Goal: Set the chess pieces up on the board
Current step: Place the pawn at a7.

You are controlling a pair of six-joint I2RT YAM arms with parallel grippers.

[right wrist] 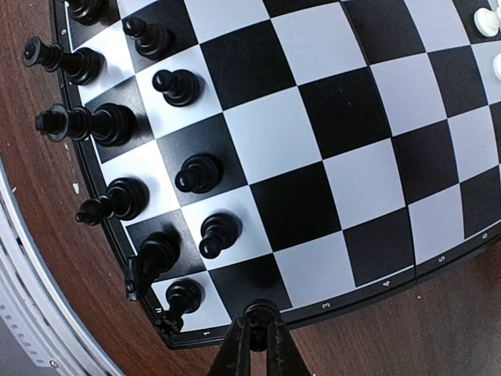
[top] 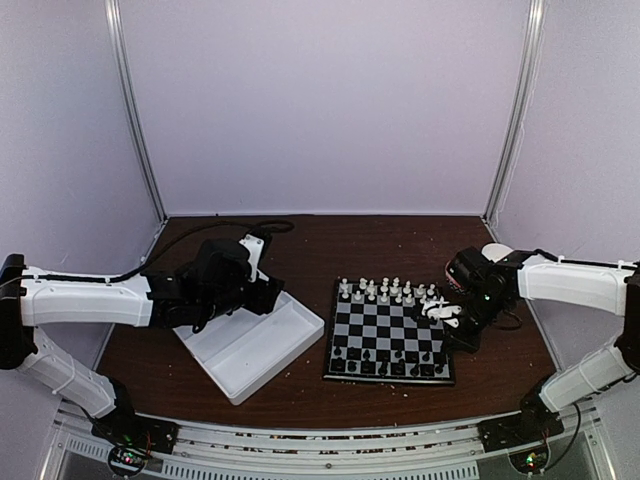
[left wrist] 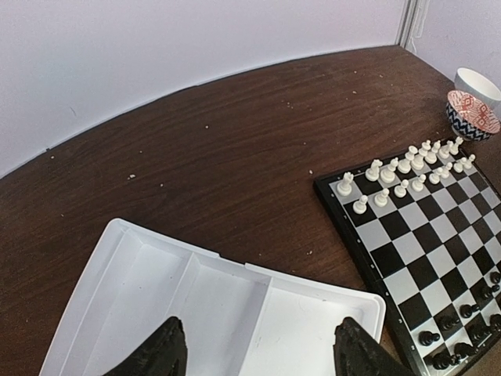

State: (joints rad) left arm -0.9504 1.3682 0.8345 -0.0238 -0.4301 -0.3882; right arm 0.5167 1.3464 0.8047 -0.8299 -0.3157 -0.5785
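At 3 o'clock of the white tray [top: 270,345], from the top camera, I find the board [top: 390,325] lying flat on the brown table [top: 400,240]. The black chess pieces [top: 382,368] stand in the two rows along its 6 o'clock edge. The white pieces [top: 372,291] occupy the rows at 12 o'clock.

My right gripper [top: 440,312] hangs over the board's 3 o'clock side, near the black rows. Its wrist view shows the fingers pressed together at the board's rim, and I can make out a black pawn between them.

My left gripper [top: 262,292] hovers above the tray's 12 o'clock end, jaws spread wide and empty.

A patterned bowl [left wrist: 472,116] sits off the board's far corner, with a white cup [left wrist: 479,81] just behind it.
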